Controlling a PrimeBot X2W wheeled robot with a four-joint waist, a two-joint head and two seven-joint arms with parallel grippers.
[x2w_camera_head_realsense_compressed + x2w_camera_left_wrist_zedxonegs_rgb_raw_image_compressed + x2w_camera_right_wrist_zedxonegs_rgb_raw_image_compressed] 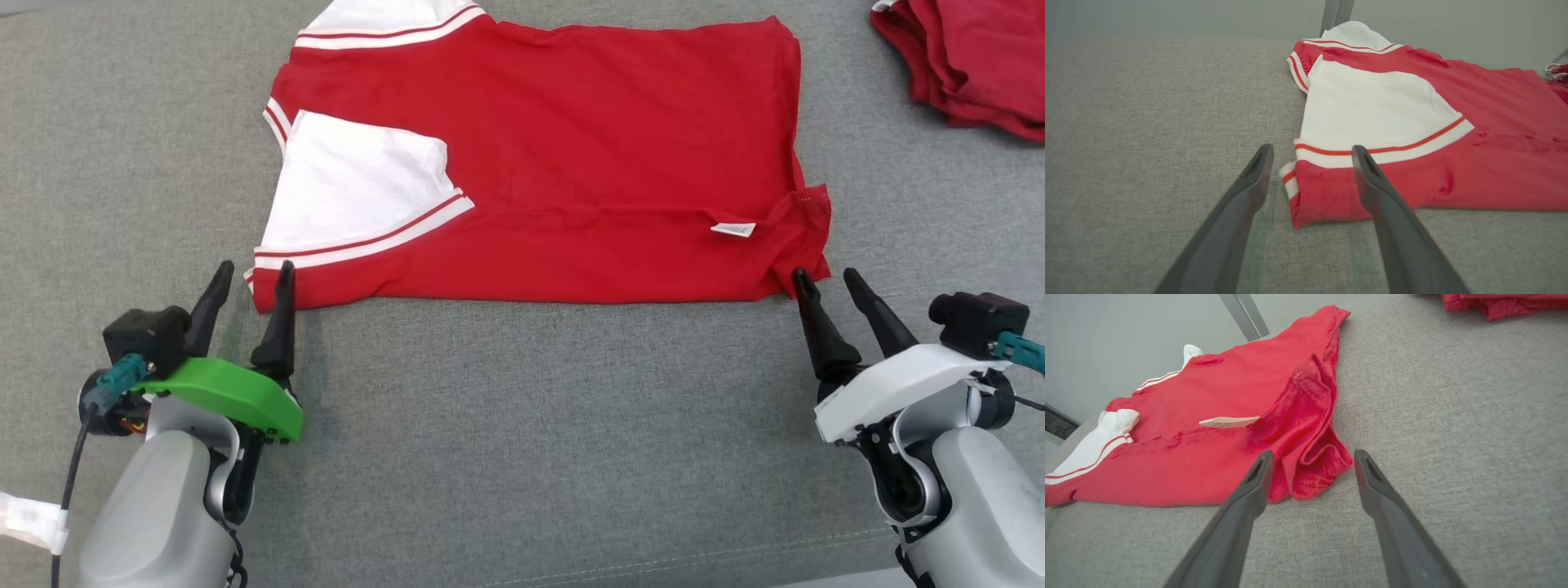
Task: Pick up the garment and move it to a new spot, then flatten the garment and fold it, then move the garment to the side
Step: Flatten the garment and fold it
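The garment (571, 163), a red shirt with white sleeves, lies spread on the grey tabletop (522, 425). Its near long edge is already doubled over, so that one white sleeve (359, 184) and a small white label (732, 229) lie on top. I judge it light, limp and a little clingy on this cloth surface. It will sag from any single point, so I want to pinch two corners at once, through all the layers. The sleeve-end near corner looks flat and easy. The hem-end near corner is bunched, and there I could catch only the top layer. My left hand (255, 268) stands at the sleeve-end corner, fingers spread, gripping nothing. My right hand (825, 274) is at the hem-end corner, likewise spread and empty. Beyond the garment's far hem corner, well apart, sits a pile of red clothes (971, 57).
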